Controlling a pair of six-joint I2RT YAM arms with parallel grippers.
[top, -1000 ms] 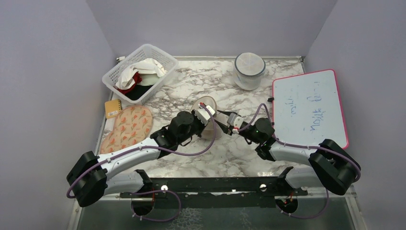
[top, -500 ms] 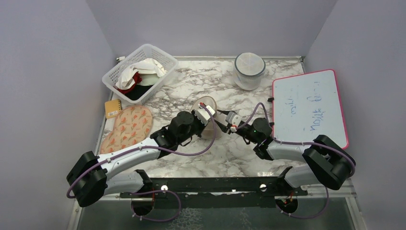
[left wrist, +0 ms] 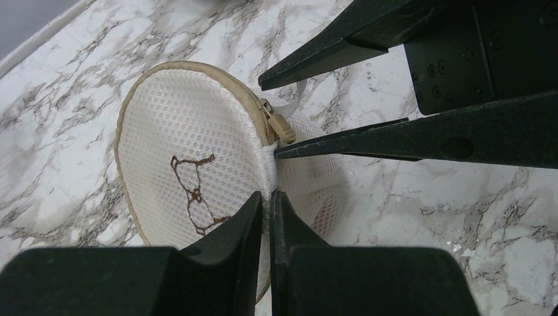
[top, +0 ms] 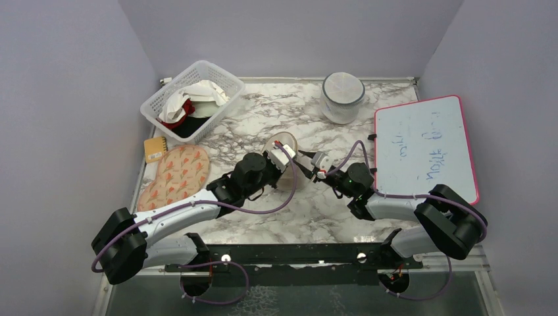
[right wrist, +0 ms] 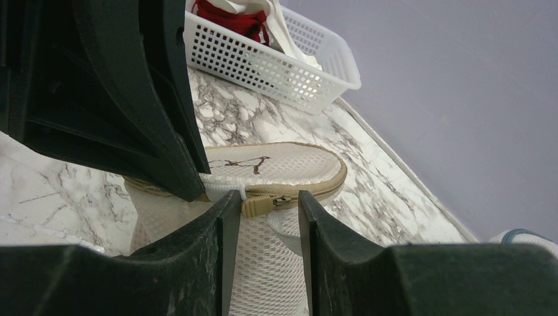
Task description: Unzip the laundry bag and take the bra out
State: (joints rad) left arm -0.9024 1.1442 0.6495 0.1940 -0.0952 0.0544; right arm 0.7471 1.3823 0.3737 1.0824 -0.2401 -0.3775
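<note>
The left gripper point(left wrist: 270, 197) has its jaws pressed together on the mesh edge of the laundry bag point(left wrist: 191, 158), which stands tilted on the marbled tabletop point(left wrist: 460, 217) directly ahead of them. The right gripper point(right wrist: 268, 197) faces it with jaws apart. The tan zipper pull point(right wrist: 273, 201) sits between their tips, one jaw to either side, and the zip looks closed.

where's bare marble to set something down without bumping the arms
Free: the back strip between the basket and the grey-rimmed pod, and the near marble by the base rail. Crowded: centre, where left tool and right tool meet at the laundry bag; the whiteboard fills the right.
</note>
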